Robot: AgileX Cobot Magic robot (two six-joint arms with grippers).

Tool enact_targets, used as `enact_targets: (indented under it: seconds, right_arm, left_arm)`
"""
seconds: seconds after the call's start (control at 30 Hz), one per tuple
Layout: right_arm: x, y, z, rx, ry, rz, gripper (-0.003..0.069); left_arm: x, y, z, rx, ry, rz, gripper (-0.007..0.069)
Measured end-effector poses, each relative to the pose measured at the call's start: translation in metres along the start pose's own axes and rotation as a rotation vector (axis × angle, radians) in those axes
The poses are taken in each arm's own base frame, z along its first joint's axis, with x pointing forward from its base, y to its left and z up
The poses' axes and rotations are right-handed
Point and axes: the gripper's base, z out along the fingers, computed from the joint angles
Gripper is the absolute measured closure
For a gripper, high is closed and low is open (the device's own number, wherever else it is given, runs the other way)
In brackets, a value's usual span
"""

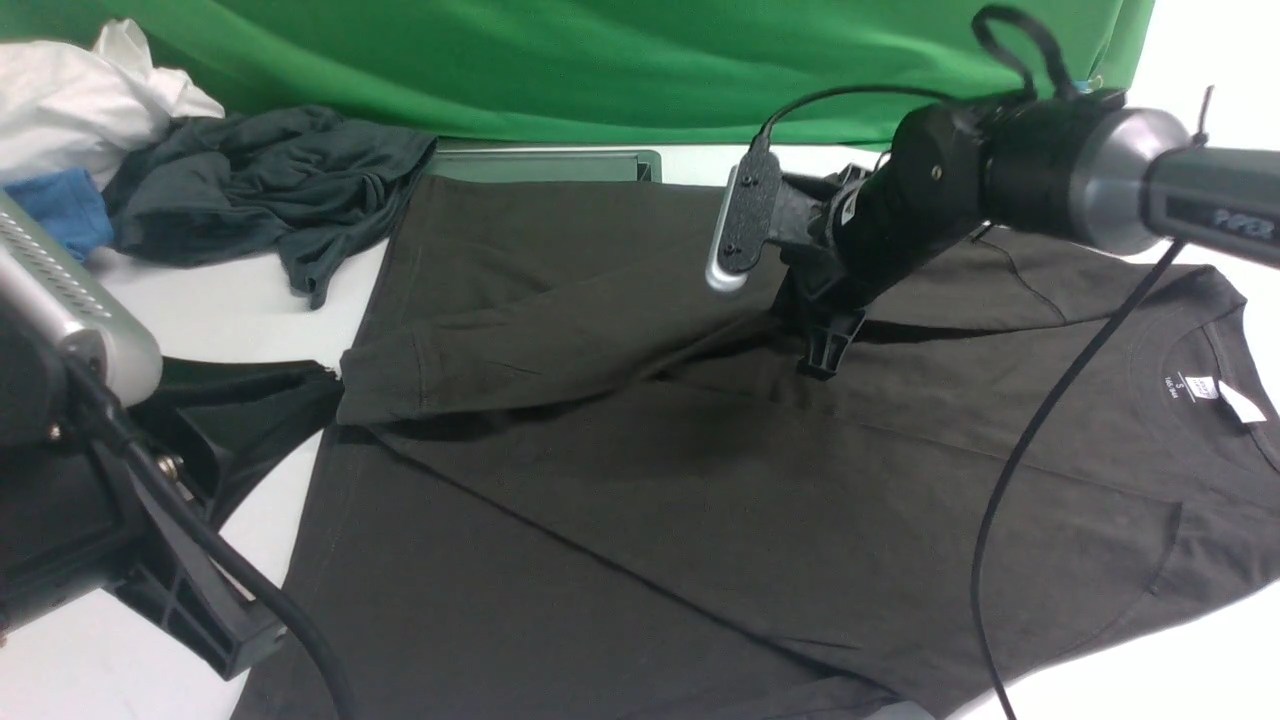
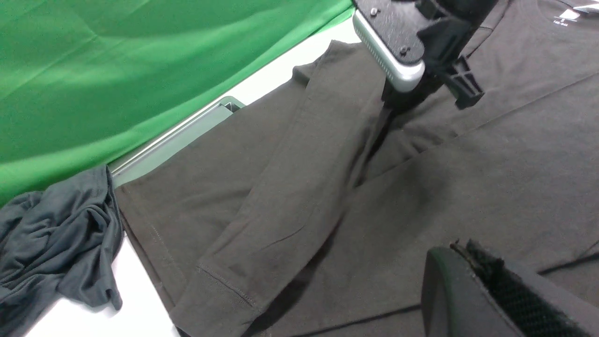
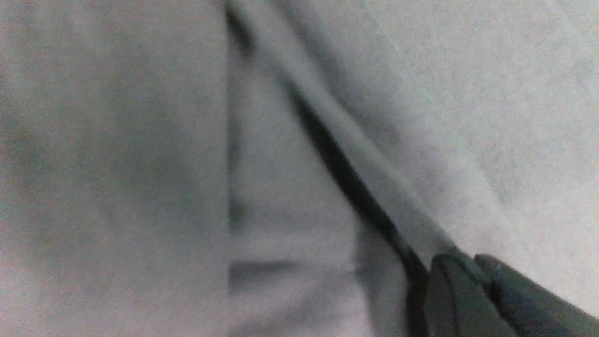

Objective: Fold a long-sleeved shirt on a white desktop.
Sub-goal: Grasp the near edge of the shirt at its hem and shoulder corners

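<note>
The long-sleeved shirt lies spread over the white desktop, brownish-black, with its collar and white neck label at the right. One sleeve is folded across the body, its cuff pointing left. My right gripper pinches the upper part of that sleeve. In the right wrist view its fingers are together on a raised ridge of the cloth. My left gripper hovers over the shirt's lower part at the near left, shut with nothing between its fingers.
A crumpled dark grey-teal garment lies at the back left, beside a white cloth and a blue one. The silver-framed cable slot sits at the shirt's far edge. A green backdrop hangs behind.
</note>
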Motion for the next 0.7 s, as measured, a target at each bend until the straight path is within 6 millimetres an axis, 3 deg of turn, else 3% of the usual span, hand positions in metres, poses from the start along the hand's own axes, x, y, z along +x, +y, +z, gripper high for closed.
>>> enact_targets:
  seconds: [0.33,0.43,0.5,0.57,0.67,0.7]
  right_arm:
    - [0.006,0.009,-0.005,-0.103,0.072,-0.005,0.0616]
    - [0.006,0.009,-0.009,-0.110,0.082,0.021,0.0491]
    - [0.007,0.010,-0.016,-0.121,0.102,0.057,0.0347]
    - [0.006,0.008,-0.037,-0.117,0.123,0.138,0.0196]
    - [0.004,0.007,-0.062,-0.103,0.128,0.230,0.0171]
    - [0.003,0.007,-0.085,-0.095,0.133,0.312,0.0195]
  left_arm:
    - [0.002,-0.001,0.000,0.006,0.026,0.014,0.0608]
    - [0.006,-0.002,0.000,0.027,0.067,0.016,0.0608]
    - [0.011,-0.005,0.000,0.053,0.116,0.016,0.0608]
    - [0.018,-0.008,0.000,0.103,0.218,-0.006,0.0608]
    - [0.022,-0.011,0.004,0.140,0.318,-0.067,0.0608]
    - [0.027,-0.012,0.011,0.163,0.400,-0.116,0.0608]
